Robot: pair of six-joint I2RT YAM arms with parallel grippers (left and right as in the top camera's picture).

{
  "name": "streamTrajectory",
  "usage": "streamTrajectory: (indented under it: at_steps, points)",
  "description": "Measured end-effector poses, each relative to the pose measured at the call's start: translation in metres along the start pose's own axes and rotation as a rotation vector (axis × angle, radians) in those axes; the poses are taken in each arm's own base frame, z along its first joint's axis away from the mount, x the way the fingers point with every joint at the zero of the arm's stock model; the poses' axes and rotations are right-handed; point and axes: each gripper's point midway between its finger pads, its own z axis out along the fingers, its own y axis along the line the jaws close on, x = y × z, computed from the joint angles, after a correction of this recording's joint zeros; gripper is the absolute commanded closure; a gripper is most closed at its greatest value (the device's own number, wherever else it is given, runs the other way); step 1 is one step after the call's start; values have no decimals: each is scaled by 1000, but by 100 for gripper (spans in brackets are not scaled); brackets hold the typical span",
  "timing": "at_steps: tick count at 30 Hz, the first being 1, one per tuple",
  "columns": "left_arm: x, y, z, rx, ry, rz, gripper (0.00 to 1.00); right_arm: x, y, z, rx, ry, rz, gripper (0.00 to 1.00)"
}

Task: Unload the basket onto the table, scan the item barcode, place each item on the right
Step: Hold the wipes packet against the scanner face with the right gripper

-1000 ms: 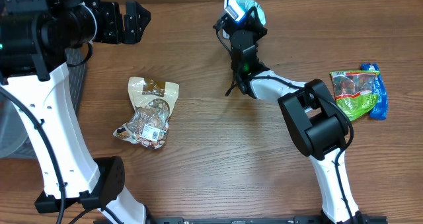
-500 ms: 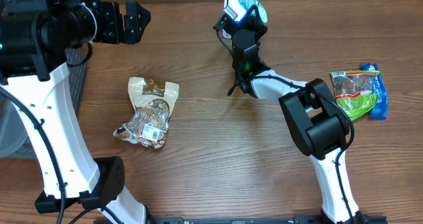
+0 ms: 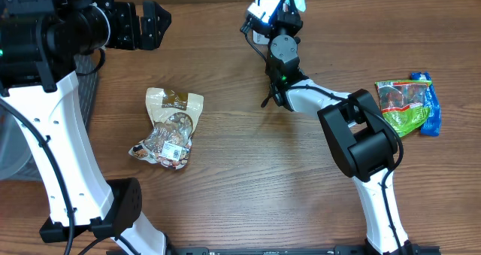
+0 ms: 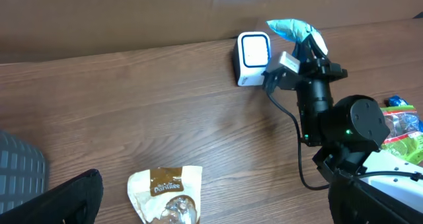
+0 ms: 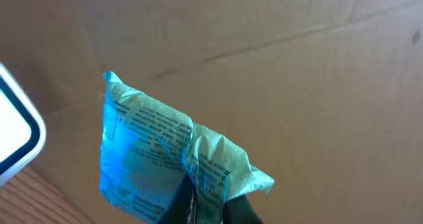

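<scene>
- Pinching the lower edge of a teal packet (image 5: 149, 154), the right gripper (image 5: 206, 207) is clamped tight and holds it aloft just beside the white scanner (image 4: 254, 57) at the far edge of the table (image 3: 248, 180).
- Left gripper (image 3: 143, 23): jaws spread wide, empty, far left.
- Nut bag (image 3: 171, 127) lies left of centre.
- Green pouch (image 3: 398, 104) and blue wrapper (image 3: 429, 104) lie together at the right.
- Seen from overhead, the right wrist overlaps the scanner's side.

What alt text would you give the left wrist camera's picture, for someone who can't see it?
The right gripper holds a pale blue packet up beside a white scanner at the far side of a wooden table. A tan snack bag lies nearer the camera, untouched.
</scene>
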Motion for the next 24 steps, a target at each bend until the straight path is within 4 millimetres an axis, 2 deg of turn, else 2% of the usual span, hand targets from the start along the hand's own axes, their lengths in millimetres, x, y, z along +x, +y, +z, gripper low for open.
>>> streamTrajectory:
  at_steps: [4, 9, 16, 21, 24]
  points:
    - [0, 0, 0, 0, 0, 0, 1, -1, 19, 0, -76, -21, -63, 96]
    - [0, 0, 0, 0, 0, 0, 0, 5, 38, 4, -156, -46, -36, 96]
    - [0, 0, 0, 0, 0, 0, 0, 27, 36, 17, -159, -24, 5, 96]
    - [0, 0, 0, 0, 0, 0, 0, 25, 35, 17, -158, -33, 16, 96]
    - [0, 0, 0, 0, 0, 0, 0, 22, 28, 18, -130, -42, 35, 96]
